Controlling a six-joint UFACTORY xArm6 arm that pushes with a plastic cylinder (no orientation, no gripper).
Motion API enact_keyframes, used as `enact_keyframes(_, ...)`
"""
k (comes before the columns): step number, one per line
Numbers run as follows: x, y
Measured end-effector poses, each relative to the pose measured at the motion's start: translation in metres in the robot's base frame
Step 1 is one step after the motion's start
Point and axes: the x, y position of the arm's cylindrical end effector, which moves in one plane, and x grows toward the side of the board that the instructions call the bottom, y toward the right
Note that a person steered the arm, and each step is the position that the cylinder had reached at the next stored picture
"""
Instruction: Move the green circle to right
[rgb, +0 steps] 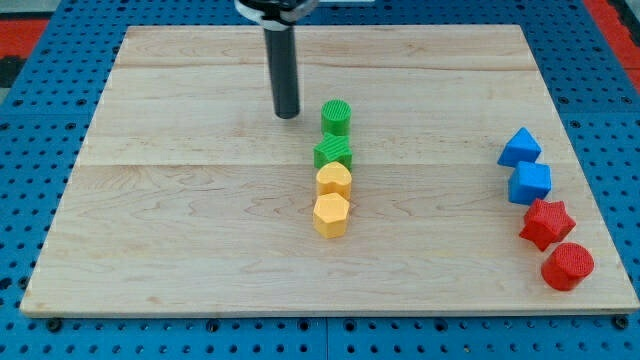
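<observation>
The green circle (337, 116) stands near the middle of the wooden board (180, 200), at the top of a short column of blocks. Just below it, touching, is a green star-like block (333, 153). My tip (287, 114) is a dark rod end resting on the board just to the view's left of the green circle, with a small gap between them.
Below the green blocks are a yellow rounded block (334, 181) and a yellow hexagon (331, 214). At the view's right stand a blue triangle-like block (520, 148), a blue cube (530, 183), a red star (546, 223) and a red circle (568, 266).
</observation>
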Motion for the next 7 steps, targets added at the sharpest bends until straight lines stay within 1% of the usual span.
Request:
enact_keyframes(1,0.006,0.04)
enact_keyframes(2,0.008,0.051)
enact_keyframes(3,0.028,0.076)
enact_keyframes(4,0.057,0.076)
enact_keyframes(5,0.062,0.09)
enact_keyframes(7,0.051,0.063)
